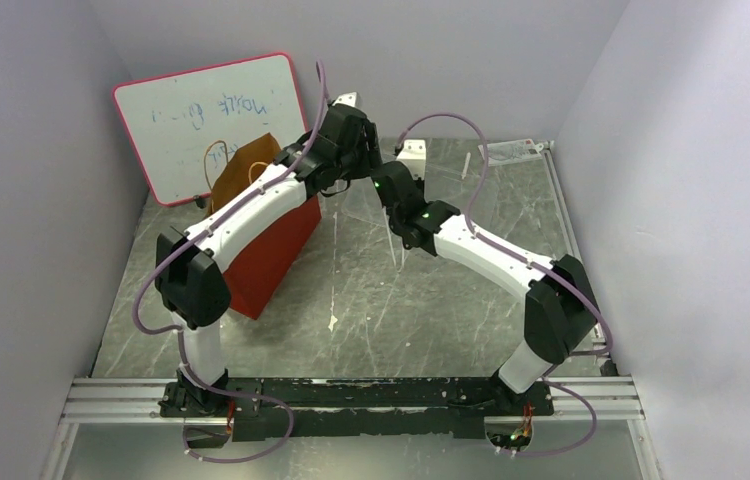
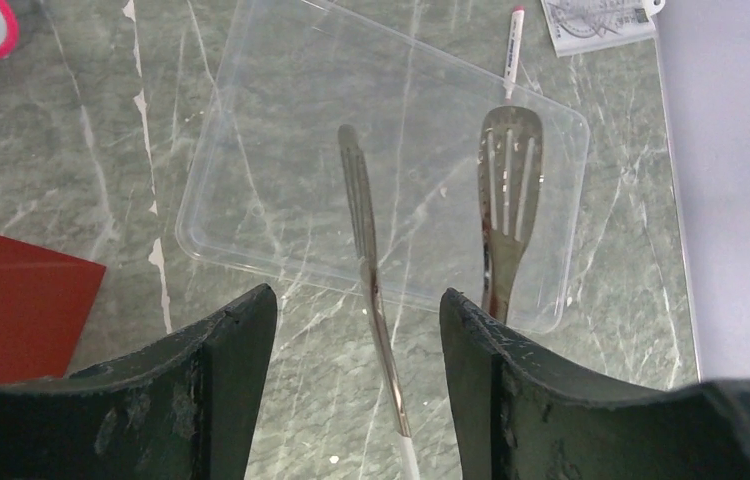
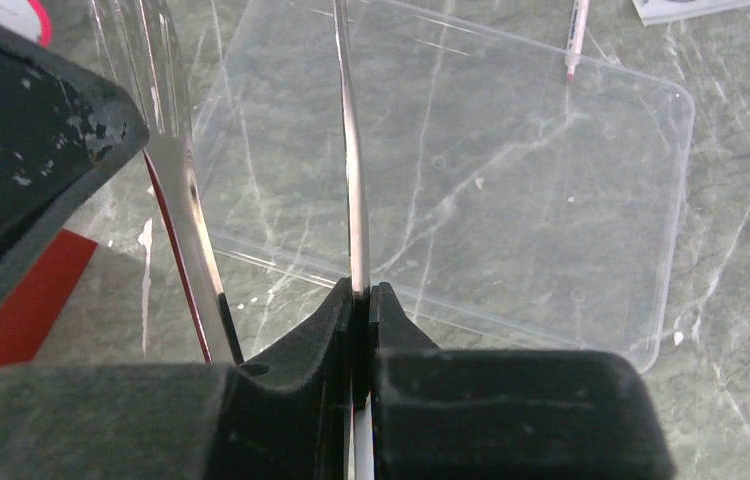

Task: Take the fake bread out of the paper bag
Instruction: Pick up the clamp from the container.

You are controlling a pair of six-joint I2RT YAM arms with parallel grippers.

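**Top view.** The red bag [image 1: 273, 262] stands at the left of the table [image 1: 421, 320], just in front of the whiteboard [image 1: 211, 120]. Its brown inside and looped handles are toward the board. The left arm crosses over the bag and hides most of its mouth. The bread cannot be seen in any view. Both arms reach toward mid-table, with their wrists close together.

**Left wrist view.** The left gripper [image 2: 356, 300] has its jaws wide apart and grips nothing. Through the gap show the metal tweezers [image 2: 509, 190], one blade narrow and the other broad and slotted. They are held over a clear tray [image 2: 241, 200] that lies flat on the table. A corner of the bag shows at lower left, apart from the tray. A pen [image 2: 514, 50] and a printed sheet [image 2: 601, 18] lie beyond the tray's far edge.

**Right wrist view.** The right gripper [image 3: 363, 292] is closed tight on the narrow blade of the tweezers. That blade is seen edge-on, running away from the gripper over the tray. The broad blade rises at left, beside the black body of the left gripper.
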